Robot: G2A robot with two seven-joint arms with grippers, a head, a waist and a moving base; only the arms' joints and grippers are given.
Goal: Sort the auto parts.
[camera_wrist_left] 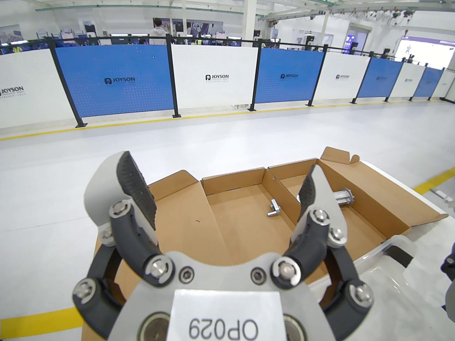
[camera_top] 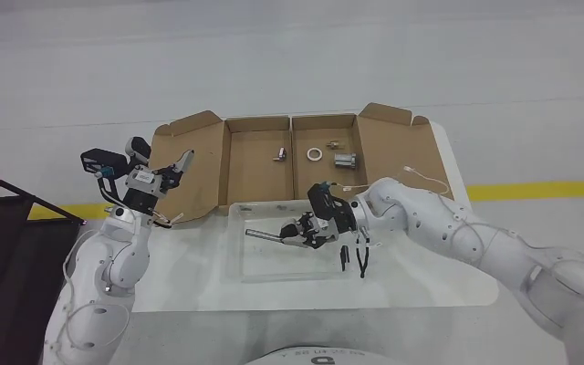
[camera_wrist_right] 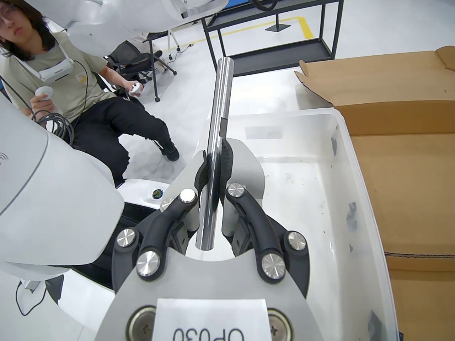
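Right wrist view: right gripper (camera_wrist_right: 214, 164) pinches steel rod (camera_wrist_right: 219, 108) over clear bin (camera_wrist_right: 359, 179). Left wrist view: left gripper (camera_wrist_left: 220, 179) wide apart, facing cardboard box (camera_wrist_left: 234, 228). Top view adds a ring (camera_top: 313, 154) inside.

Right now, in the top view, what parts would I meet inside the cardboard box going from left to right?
small metal bracket → white ring → small brass part → silver cylindrical part
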